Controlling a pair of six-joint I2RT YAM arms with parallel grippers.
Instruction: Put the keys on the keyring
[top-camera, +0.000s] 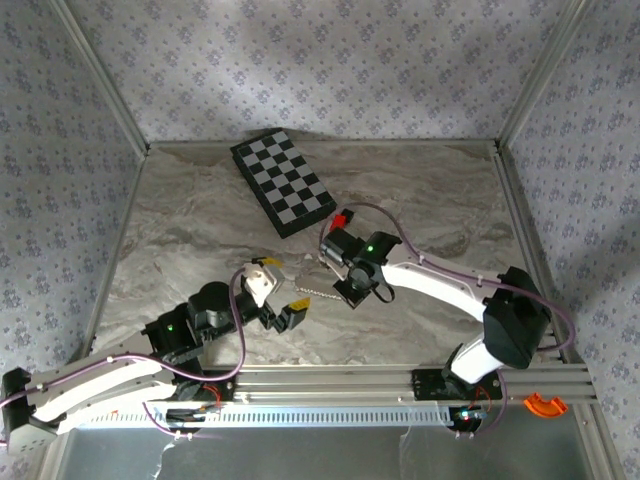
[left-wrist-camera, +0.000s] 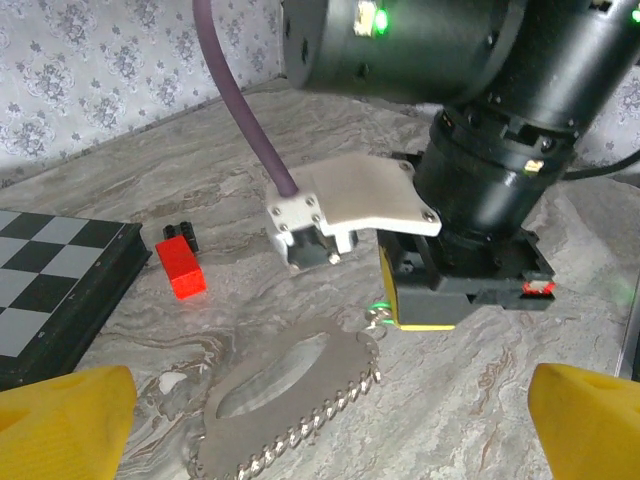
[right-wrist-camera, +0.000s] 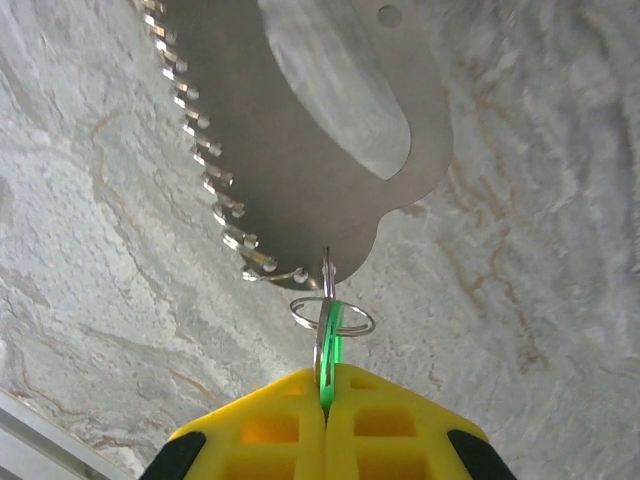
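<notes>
Yellow plastic fingers (right-wrist-camera: 260, 435) of the right claw (right-wrist-camera: 325, 420), right wrist view: nearest the lens, pressed tight together, pinching a small metal key with a bright green plastic head (right-wrist-camera: 331, 352) edge-on at their tips. Small silvery wire ring (right-wrist-camera: 332, 316): just beyond the fingers, crossed by the key; whether the key is threaded through it cannot be told. Thin silvery link-chain keyring (right-wrist-camera: 205, 160): ends at the wire ring and runs away from it along one edge of a flat grey metal plate with an oval cut-out (right-wrist-camera: 300, 200). Grey-veined marble tabletop (right-wrist-camera: 90, 260): under the keyring.

Left wrist view. Left claw (left-wrist-camera: 325, 430): yellow tips at both lower corners, spread wide, holding nothing, one on either side of the keyring. Plate: flat on the tabletop, touching the keyring. Right claw: at the keyring's far end, a green glint of the key beneath it. Purple cable (left-wrist-camera: 235, 110): above the keyring, arching towards the right claw's wrist. Red-and-black block (left-wrist-camera: 180, 268): beyond the keyring, to the left. Black-and-grey folding checkerboard (left-wrist-camera: 50, 290): left of the keyring, just beside the block, apart from it.

Top external view. Keyring: mid-table, between the two claws. Right claw: clamped at its right end. Left claw: just beside its left end, on the near side, fingers parted. Checkerboard: well beyond the keyring, set askew. Block: beyond the keyring's right end, near the checkerboard's corner.
</notes>
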